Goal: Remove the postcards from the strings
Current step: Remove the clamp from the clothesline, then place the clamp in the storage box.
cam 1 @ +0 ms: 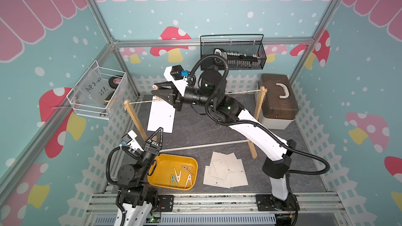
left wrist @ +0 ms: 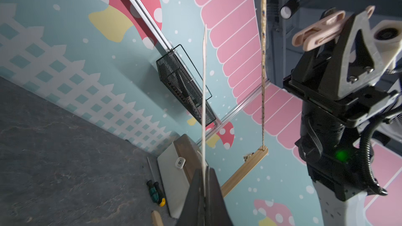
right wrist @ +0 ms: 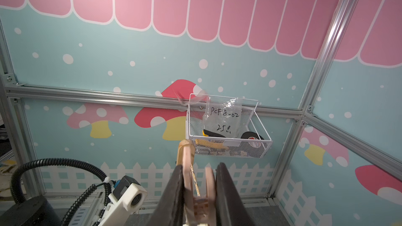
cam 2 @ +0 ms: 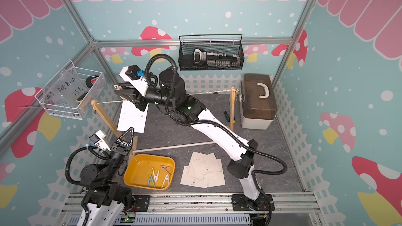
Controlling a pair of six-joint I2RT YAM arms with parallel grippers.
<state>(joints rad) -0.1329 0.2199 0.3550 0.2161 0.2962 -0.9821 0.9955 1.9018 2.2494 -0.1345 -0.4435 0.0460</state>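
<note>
- At the far left, the left wooden post (cam 1: pixel 134 122) leans and carries one end of the string (cam 1: pixel 141 101), which runs taut across to the right wooden post (cam 1: pixel 258 105).
- Just past that post, we see the right tool (cam 1: pixel 154 90) up by the string, its jaws closed on a pale pink clothespin (cam 1: pixel 154 87). In the left wrist view the clothespin (left wrist: pixel 317 31) sits apart from the string (left wrist: pixel 263 61).
- Below it, one postcard (cam 1: pixel 161 116) stands upright over the worktop (cam 1: pixel 195 131). Its top edge is near the string, though the left wrist view shows a gap between them.
- The left tool (cam 1: pixel 160 129) is clamped tight on that postcard's lower edge, and the card (left wrist: pixel 204 105) rises straight from between its fingers.
- Nearer us, a yellow tray (cam 1: pixel 167 166) holds several clothespins (cam 1: pixel 180 176).
- Right of the tray, a loose pile of postcards (cam 1: pixel 226 172) lies flat on the worktop, in front of the white rod (cam 1: pixel 206 145).
</note>
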